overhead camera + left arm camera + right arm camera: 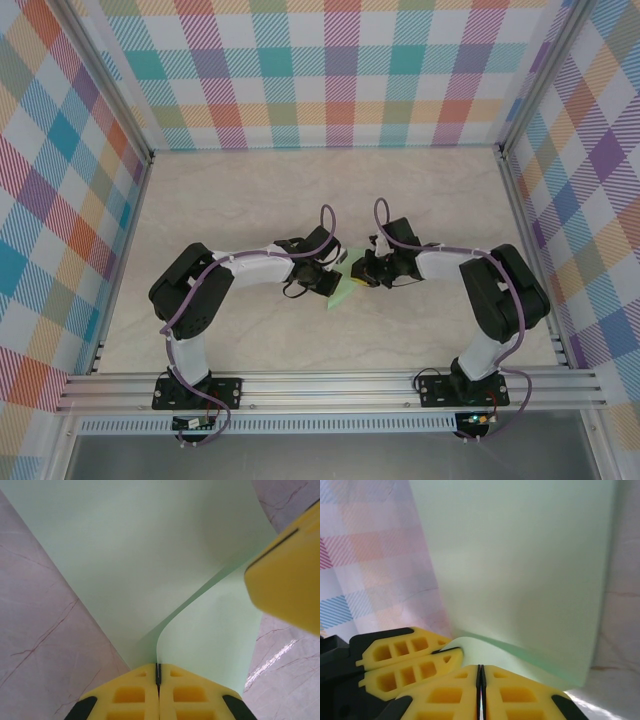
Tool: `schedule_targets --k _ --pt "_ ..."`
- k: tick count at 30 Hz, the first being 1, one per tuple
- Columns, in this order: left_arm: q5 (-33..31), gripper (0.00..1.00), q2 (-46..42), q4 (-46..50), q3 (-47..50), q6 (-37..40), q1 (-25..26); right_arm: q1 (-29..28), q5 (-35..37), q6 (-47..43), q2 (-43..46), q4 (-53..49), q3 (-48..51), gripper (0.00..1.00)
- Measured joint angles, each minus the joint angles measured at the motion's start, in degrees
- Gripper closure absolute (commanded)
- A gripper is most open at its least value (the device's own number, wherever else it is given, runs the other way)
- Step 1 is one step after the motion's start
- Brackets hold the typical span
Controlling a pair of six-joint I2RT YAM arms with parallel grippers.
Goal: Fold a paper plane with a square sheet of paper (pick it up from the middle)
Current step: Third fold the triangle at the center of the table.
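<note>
The pale green square sheet of paper (345,291) lies folded over between my two grippers on the middle of the table. In the left wrist view the paper (140,555) spreads away from my left gripper (158,669), which is shut with a paper edge pinched in its slit. My right gripper (480,670) is shut too, and the curved flap of the paper (520,570) runs down into its tips. The left gripper's yellow fingers (407,665) clamp the flap just left of it. From above, the left gripper (335,277) and right gripper (362,270) almost touch. A paper plane is out of view.
The pale marble table (250,190) is walled by checked panels (330,70) at the back and both sides. An aluminium rail (330,385) runs along the near edge by the arm bases. The right gripper's finger (287,580) sits close at the upper right of the left wrist view.
</note>
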State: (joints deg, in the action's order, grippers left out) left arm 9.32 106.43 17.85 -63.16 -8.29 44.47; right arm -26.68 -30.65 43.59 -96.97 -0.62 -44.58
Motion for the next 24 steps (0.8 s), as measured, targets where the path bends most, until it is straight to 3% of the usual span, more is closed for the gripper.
schedule_targets --k 11,15,22,24 --pt "-0.02 0.92 0.00 -0.02 0.00 0.00 0.00 -1.18 0.00 0.92 -4.52 1.95 0.00 0.90" --pt "-0.48 0.85 0.00 0.00 -0.04 -0.22 0.00 -1.18 0.20 0.92 -4.52 1.92 0.00 0.90" --pt "-5.16 0.65 -2.67 3.10 -0.31 -2.19 -0.04 -1.18 0.63 0.94 -4.57 2.05 0.00 0.90" --pt "-6.03 0.64 -4.94 4.13 -0.31 -3.10 -0.04 -1.18 0.63 0.94 -4.57 2.05 -0.02 0.90"
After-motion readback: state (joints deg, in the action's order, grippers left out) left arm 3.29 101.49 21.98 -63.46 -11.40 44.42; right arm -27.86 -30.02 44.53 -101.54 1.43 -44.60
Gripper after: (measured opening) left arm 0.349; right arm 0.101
